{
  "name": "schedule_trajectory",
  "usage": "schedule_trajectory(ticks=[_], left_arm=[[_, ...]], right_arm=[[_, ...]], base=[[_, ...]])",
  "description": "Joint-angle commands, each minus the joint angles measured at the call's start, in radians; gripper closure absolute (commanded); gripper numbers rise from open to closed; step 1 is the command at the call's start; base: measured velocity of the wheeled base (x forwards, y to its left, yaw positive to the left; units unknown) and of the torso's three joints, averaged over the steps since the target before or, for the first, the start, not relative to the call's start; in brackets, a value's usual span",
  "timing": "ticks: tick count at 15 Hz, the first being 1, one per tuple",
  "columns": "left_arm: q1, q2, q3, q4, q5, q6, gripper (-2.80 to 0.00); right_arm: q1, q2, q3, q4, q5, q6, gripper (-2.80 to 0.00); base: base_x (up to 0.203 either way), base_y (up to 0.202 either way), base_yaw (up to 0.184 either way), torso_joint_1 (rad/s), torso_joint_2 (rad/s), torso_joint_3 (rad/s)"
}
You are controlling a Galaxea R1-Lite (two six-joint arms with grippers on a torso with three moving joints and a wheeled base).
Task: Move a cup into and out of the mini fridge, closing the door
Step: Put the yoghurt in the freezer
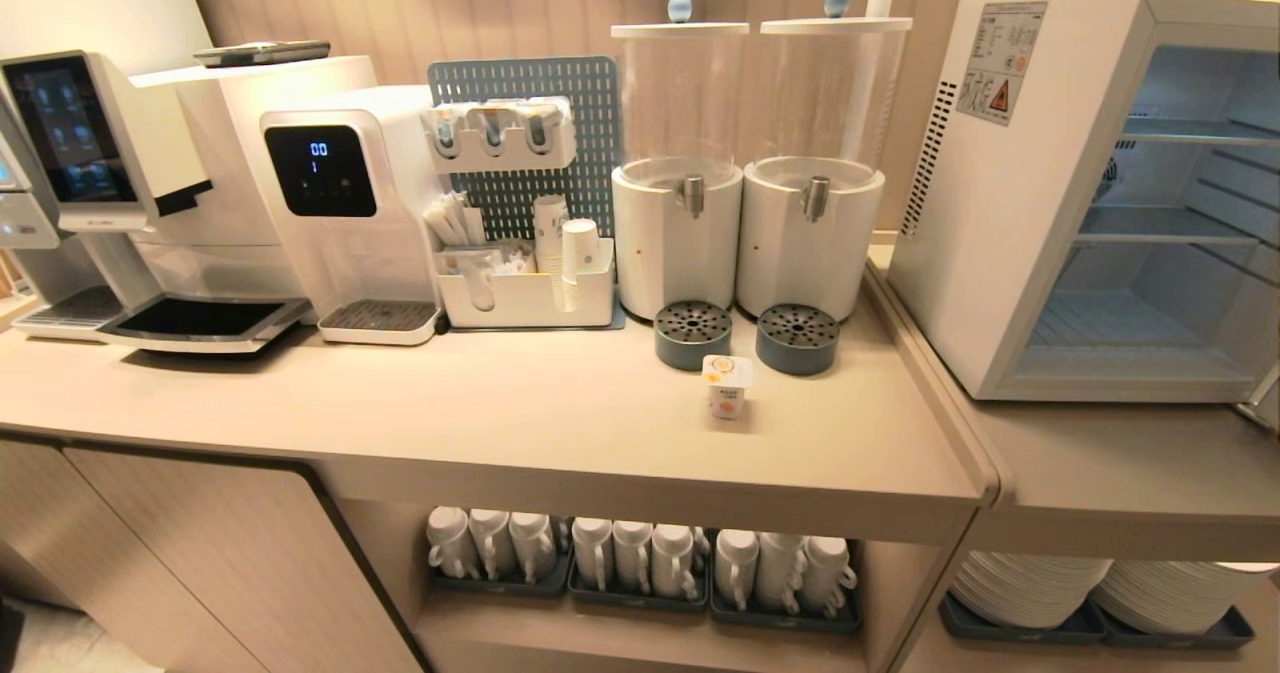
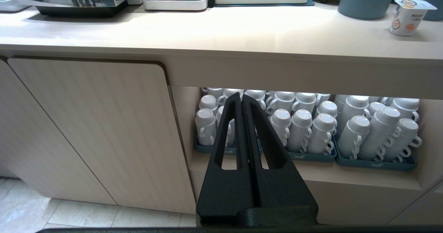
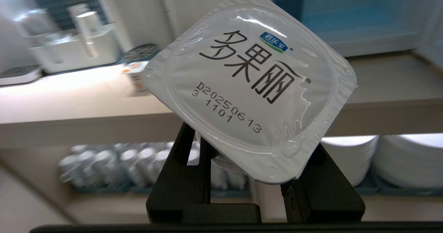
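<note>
Left to right: the left pincer (image 2: 242, 103) hangs below the tabletop (image 1: 500, 403) edge, its fingers pressed together and pointing level at the shelf of stacked mugs (image 2: 304, 125). On the tabletop an orange-labelled yoghurt cup (image 1: 727, 386) stands upright, long axis vertical, just in front of two round grey drip trays (image 1: 693, 333). The right pincer (image 3: 245, 170) pinches a second cup (image 3: 249, 87) by its body, with the sealed foil lid tipped toward the wrist camera. At far right the mini fridge (image 1: 1010, 203) stands with its interior exposed, wire shelves bare.
</note>
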Motion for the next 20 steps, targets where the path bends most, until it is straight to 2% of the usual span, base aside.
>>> schedule_trajectory(ticks=[1, 3, 6, 12, 20], left_arm=[[0.000, 0.001, 0.002, 0.000, 0.000, 0.000, 0.00], [0.000, 0.001, 0.002, 0.000, 0.000, 0.000, 0.00], [0.000, 0.001, 0.002, 0.000, 0.000, 0.000, 0.00], [0.000, 0.001, 0.002, -0.002, 0.001, 0.015, 0.00], [0.000, 0.001, 0.002, -0.002, 0.001, 0.011, 0.00]], right_arm=[[-0.002, -0.050, 0.181, -0.172, -0.047, -0.050, 0.00], [-0.003, -0.057, 0.272, -0.226, -0.056, -0.101, 0.00], [-0.003, -0.060, 0.241, -0.077, 0.011, -0.190, 0.00], [-0.003, -0.060, 0.241, -0.078, 0.013, -0.192, 0.00], [-0.003, -0.060, 0.241, -0.078, 0.013, -0.192, 0.00]], base=[[0.000, 0.000, 0.000, 0.000, 0.00, 0.000], [0.000, 0.000, 0.000, 0.000, 0.00, 0.000], [0.000, 0.000, 0.000, 0.000, 0.00, 0.000], [0.001, -0.010, 0.002, 0.000, 0.00, 0.000], [0.000, -0.173, 0.003, 0.003, 0.00, 0.000]])
